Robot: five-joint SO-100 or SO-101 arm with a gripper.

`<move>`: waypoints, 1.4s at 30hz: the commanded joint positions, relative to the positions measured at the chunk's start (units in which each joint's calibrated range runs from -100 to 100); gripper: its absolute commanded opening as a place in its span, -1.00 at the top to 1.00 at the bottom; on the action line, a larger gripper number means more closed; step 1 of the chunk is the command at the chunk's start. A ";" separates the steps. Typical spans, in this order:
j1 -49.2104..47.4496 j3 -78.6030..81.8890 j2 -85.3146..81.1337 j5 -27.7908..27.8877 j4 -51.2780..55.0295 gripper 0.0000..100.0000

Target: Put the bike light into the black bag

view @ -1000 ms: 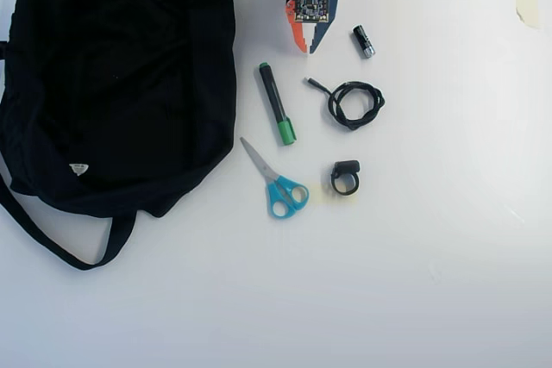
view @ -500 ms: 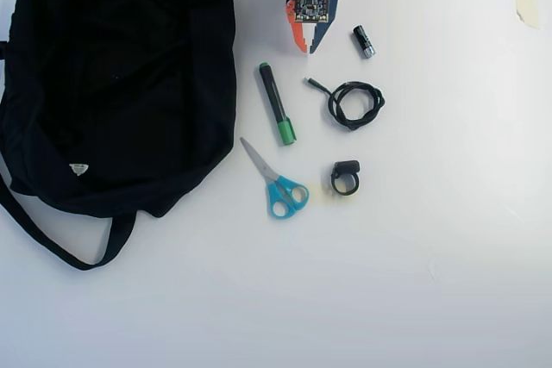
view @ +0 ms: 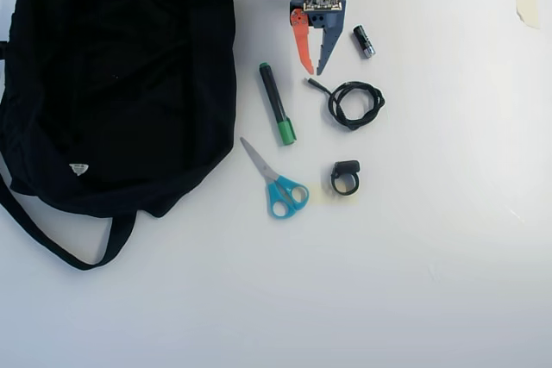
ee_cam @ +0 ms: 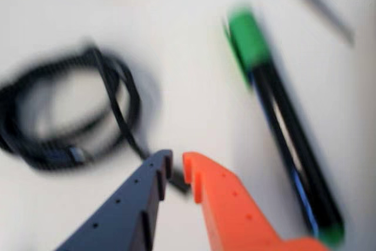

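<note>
gripper (view: 314, 71) has stretched out further toward the coiled cable (view: 354, 103) than a second ago, fingers nearly closed and empty, bike light (view: 345, 177) untouched below the cable

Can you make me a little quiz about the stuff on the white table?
1. True or false: the bike light is already inside the black bag.
2. In the overhead view, which thing lies closest to the tips of the gripper: A the scissors, B the coiled black cable, C the bag's strap?
3. Fill in: the marker has a ____ cap.

Key:
1. False. It lies on the table, right of the scissors' handles.
2. B. The cable's loose end sits just below the tips.
3. Green.
</note>
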 commanded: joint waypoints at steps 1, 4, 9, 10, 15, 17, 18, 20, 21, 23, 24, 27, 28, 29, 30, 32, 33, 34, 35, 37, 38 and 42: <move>-1.22 -6.69 8.70 -0.18 -13.97 0.95; -1.45 -11.37 17.25 -0.23 -26.20 0.95; -1.45 -23.32 32.94 -0.28 -38.26 0.95; -1.45 -26.91 36.17 -0.18 -39.90 0.95; -1.22 -47.39 51.44 -0.07 -40.41 0.95; -1.08 -55.21 57.00 -0.07 -40.15 0.95; -0.85 -58.63 59.49 -0.07 -39.46 0.95; -0.78 -68.69 64.97 0.24 -33.61 0.95; -0.70 -72.73 66.80 0.30 -30.51 0.95; -0.70 -80.55 70.20 0.35 -24.91 0.95; -0.70 -83.96 71.78 0.35 -22.75 0.95; -0.48 -92.41 76.42 0.40 -18.79 0.95; 0.05 -94.12 77.58 0.40 -18.10 0.95; 0.42 -94.47 78.17 0.40 -17.93 0.95; 0.72 -94.56 78.33 0.40 -17.93 0.95; 1.24 -94.56 78.58 0.35 -18.02 0.95; 1.32 -94.56 78.75 0.35 -18.02 0.95; 1.32 -94.56 78.75 0.35 -18.02 0.95; 1.39 -94.56 78.75 0.35 -18.02 0.95; 1.09 -94.47 78.75 0.35 -18.02 0.95; 1.02 -94.47 78.75 0.35 -18.02 0.95; 0.94 -94.38 78.17 0.40 -17.85 0.95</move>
